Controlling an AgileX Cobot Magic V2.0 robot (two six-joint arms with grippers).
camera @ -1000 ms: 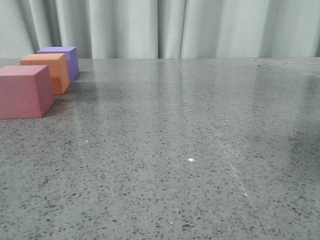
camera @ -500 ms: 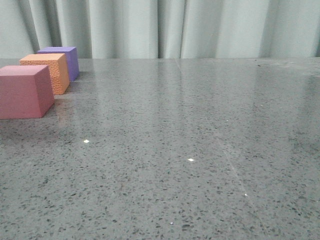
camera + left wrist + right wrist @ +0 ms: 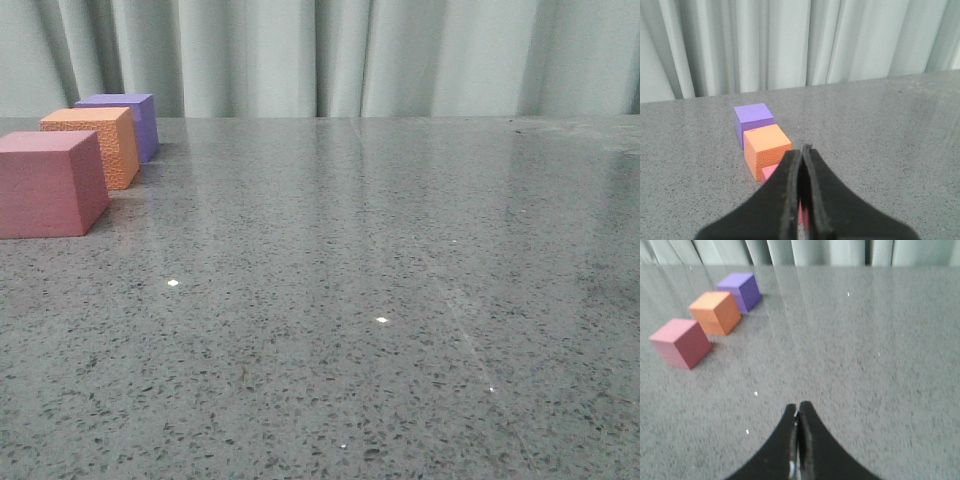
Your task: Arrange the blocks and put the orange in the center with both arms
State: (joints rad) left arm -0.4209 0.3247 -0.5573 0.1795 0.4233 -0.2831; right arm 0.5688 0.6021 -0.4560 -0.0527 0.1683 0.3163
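Both the left gripper (image 3: pixel 802 150) and right gripper (image 3: pixel 798 407) are pinched together, empty. On the table (image 3: pixel 400 300) the pink cube (image 3: pixel 50 183) sits nearest, the orange cube (image 3: pixel 95 140) between it and the purple cube (image 3: pixel 128 115). The row looks finished; next probably means pulling back

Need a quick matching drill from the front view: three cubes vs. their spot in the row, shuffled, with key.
Things:
1. pink cube
2. orange cube
3. purple cube

Places:
A. middle of the row
B. farthest back, near the curtain
C. nearest the camera

Pairs: 1-C, 2-A, 3-B
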